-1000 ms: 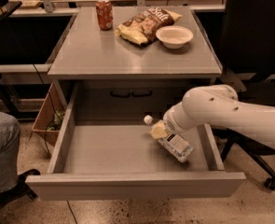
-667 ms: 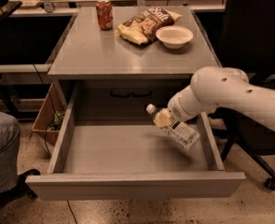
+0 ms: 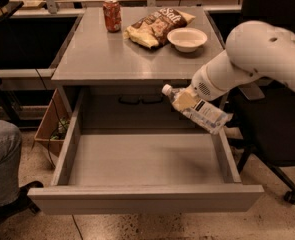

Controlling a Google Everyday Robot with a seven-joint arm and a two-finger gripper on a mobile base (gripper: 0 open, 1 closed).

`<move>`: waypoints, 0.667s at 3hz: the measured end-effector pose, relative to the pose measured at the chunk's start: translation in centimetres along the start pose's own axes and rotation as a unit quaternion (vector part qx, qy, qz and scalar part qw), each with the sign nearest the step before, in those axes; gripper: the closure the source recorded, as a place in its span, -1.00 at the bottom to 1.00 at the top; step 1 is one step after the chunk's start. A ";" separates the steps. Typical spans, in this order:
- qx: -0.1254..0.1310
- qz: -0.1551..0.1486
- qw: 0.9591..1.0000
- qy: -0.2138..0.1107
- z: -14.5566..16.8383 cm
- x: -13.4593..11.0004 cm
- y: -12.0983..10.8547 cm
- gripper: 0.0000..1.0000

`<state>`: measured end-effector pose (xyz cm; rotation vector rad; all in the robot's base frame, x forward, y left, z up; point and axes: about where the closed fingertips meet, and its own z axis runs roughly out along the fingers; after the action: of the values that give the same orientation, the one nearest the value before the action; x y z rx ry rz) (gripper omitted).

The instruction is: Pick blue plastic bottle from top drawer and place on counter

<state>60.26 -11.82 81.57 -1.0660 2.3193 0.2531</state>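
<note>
1. The blue plastic bottle (image 3: 206, 116) is off the drawer floor. A second ago it lay near the right side of the top drawer (image 3: 142, 200); now it hangs in the air above that side, cap tilted up to the left and base down to the right
2. The gripper (image 3: 186, 100) has it clamped just below the neck. I can see a yellowish finger pad pressed across the label, and the bottle has nothing else under it
3. The white arm (image 3: 257, 54) has swung up and back to the right as it lifted, so the wrist now sits beside the counter's front right corner
4. The bottle looks to be just under the front lip of the counter (image 3: 112, 59), not yet above the top
5. So I'd say the pick is done and the carry is under way. What's left is to raise it past the lip, bring it in over the surface and let go
6. The red can (image 3: 111, 15), chip bag (image 3: 156, 26) and white bowl (image 3: 187, 38) crowd the back. The nearer part looks the easier landing spot
</note>
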 end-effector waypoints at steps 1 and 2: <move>0.010 -0.026 1.000 -0.015 -3.5 -3.1 -0.9 1.00; 0.019 -0.049 0.998 -0.022 -4.6 -6.6 -2.5 1.00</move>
<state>63.66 -11.10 89.30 -1.1401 2.2175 0.1919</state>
